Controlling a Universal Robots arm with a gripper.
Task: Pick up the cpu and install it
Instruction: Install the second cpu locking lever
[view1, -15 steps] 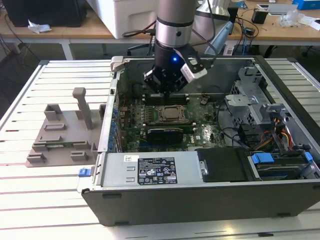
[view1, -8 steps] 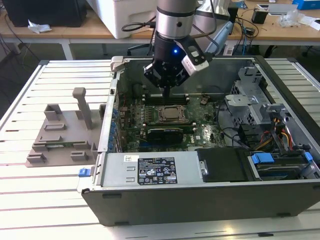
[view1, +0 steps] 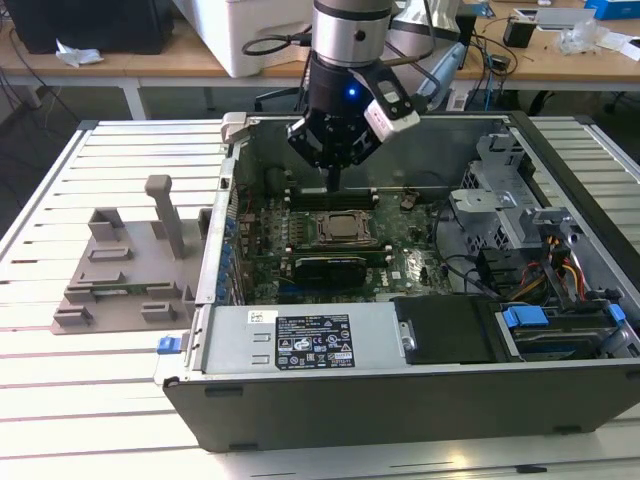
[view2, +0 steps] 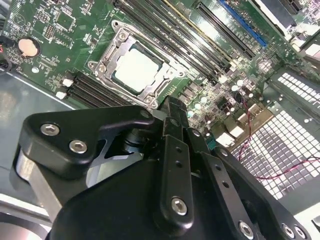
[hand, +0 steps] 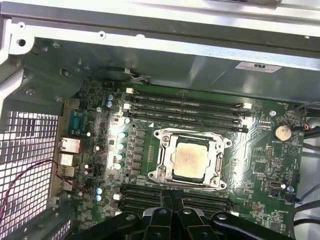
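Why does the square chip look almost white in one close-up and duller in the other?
In the second wrist view, light glares off the chip and the frame around it, washing its metal top pale. In the first wrist view the chip reads duller grey-tan, with a bright patch on the board beside it. In the exterior view the case interior is shaded.

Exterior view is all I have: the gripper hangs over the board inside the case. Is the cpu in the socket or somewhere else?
Observer: In both wrist views the cpu lies flat inside the socket frame, silver top up.
Operator: Does the gripper carry anything?
Observer: In the second wrist view, nothing hangs at the tip of the gripper, and the tip is off the cpu.
Operator: Is there a landmark on the board that I could use?
Observer: In the first wrist view a coin battery sits on the board, apart from the frame.
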